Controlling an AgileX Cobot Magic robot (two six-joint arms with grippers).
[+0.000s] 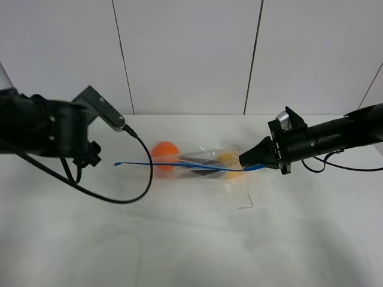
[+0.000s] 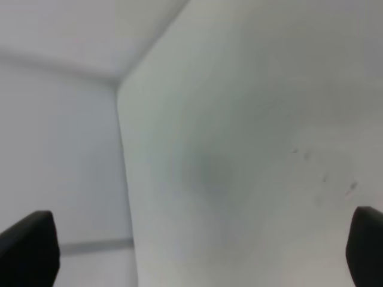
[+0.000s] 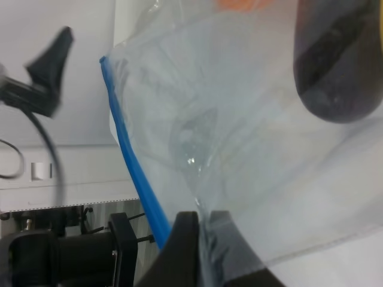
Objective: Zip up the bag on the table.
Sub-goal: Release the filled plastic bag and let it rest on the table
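The clear, crinkly bag (image 1: pixel 200 160) lies on the white table (image 1: pixel 179 245) with an orange, a dark purple and a yellow toy showing through. Its blue zipper strip (image 1: pixel 173 164) runs left to right along the near edge. My right gripper (image 1: pixel 246 161) is shut on the bag's right end by the strip. The right wrist view shows its fingers (image 3: pixel 185 239) pinching the plastic next to the blue strip (image 3: pixel 134 173), with the purple toy (image 3: pixel 335 72) beyond. My left gripper (image 1: pixel 90 158) hangs left of the strip's free end, apart from the bag, and is open and empty (image 2: pixel 197 251).
A black cable (image 1: pixel 122 200) loops from the left arm across the table just left of the bag. A small dark mark (image 1: pixel 245 206) lies in front of the bag. The left wrist view shows the table's corner. A panelled wall stands behind.
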